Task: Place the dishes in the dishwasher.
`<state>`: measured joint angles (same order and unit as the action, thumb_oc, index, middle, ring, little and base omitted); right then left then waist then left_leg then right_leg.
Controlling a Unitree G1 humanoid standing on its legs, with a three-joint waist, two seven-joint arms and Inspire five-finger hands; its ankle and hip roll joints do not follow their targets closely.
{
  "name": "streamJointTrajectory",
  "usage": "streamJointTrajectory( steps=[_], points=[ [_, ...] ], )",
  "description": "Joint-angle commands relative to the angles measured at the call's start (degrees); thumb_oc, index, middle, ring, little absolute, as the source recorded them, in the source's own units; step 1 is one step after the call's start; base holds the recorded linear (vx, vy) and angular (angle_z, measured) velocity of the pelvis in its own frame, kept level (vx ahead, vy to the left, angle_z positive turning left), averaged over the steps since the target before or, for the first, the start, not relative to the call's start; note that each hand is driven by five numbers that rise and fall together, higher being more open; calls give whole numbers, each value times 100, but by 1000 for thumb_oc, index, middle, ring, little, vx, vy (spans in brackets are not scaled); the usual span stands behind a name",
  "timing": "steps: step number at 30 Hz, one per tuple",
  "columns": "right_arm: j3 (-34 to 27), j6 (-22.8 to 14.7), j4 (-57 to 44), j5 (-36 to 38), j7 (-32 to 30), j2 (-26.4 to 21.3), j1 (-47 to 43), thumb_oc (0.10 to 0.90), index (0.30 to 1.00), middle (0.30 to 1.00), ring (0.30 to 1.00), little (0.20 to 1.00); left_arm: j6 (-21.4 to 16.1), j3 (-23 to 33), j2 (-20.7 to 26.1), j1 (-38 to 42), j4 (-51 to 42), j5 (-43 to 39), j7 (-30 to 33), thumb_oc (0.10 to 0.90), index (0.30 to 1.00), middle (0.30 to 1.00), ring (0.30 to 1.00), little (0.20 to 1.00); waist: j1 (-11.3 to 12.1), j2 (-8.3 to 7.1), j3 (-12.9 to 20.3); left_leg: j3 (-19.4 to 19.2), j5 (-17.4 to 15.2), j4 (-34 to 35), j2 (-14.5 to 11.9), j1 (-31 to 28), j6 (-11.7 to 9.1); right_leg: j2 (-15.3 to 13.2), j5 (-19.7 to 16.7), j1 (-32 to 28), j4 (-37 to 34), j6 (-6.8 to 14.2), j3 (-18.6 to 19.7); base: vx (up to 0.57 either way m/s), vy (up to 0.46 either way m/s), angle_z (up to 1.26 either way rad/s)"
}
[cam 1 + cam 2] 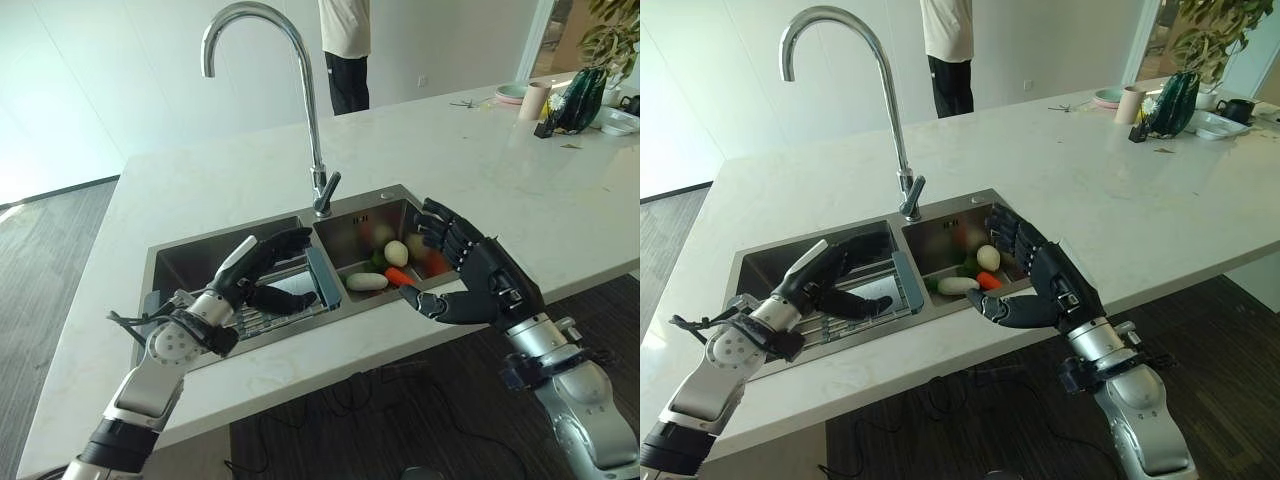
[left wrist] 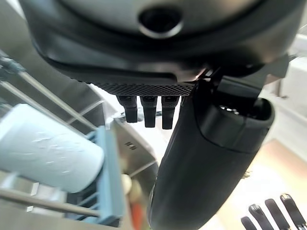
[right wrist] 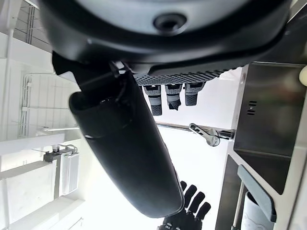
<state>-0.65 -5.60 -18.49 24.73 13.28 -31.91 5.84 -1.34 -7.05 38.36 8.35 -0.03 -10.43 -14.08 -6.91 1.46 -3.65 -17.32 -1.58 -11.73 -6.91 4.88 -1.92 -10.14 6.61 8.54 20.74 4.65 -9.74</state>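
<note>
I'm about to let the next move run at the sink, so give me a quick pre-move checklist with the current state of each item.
1. Left robot hand free: ok, fingers straight over the rack in the left sink basin, holding nothing.
2. Right robot hand free: ok, open at the right basin's front rim.
3. Dish within reach: ok, a white cup lies on its side on the rack.
4. Right basin holds dishes: not ok, vegetables there.
5. Dishwasher located: cannot tell.
6. Person out of reach: ok, beyond the counter's far side.
</note>
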Motion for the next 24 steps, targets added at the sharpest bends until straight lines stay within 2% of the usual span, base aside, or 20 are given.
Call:
streamJointTrajectory(
  steps=[1,24],
  points=[
    [-185,-502,-409,-1,32,47,-738,800,900,900,900,900,-418,216,86,892,-161,-64,333,800,900,900,900,900,-68,28,-28,143,-1492,-546,-24,-459,21,138,364,-361,-356,435,42,3,15,-4],
    [-161,-331,-260,-64,324,-20,-805,800,900,900,900,900,-467,74,205,1188,1196,669,866,800,900,900,900,900,-219,68,-9,-103,-1580,-546,4,-609,79,229,361,-388,-356,439,163,5,14,-8]
  ],
)
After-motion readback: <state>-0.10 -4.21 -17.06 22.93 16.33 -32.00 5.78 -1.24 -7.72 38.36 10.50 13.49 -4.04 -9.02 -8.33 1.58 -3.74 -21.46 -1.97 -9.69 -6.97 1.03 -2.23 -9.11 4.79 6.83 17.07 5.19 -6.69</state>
